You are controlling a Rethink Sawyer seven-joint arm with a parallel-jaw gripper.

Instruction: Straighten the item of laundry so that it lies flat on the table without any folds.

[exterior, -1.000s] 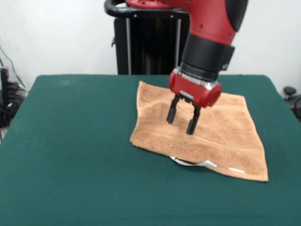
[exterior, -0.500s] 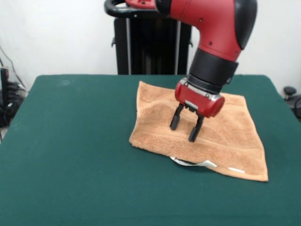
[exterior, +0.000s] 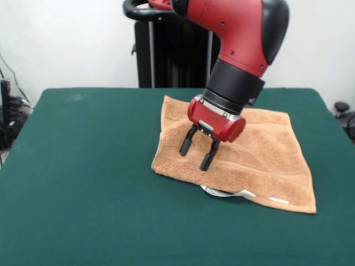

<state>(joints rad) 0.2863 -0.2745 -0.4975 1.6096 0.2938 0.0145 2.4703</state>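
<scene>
Saw the gripper (exterior: 196,155) with fingers spread apart, low over the towel (exterior: 260,155) on the table (exterior: 83,166).

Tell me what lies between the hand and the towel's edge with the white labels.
Only bare towel, in the front view: the open hand hangs above it, and the labels lie on the near edge.
</scene>
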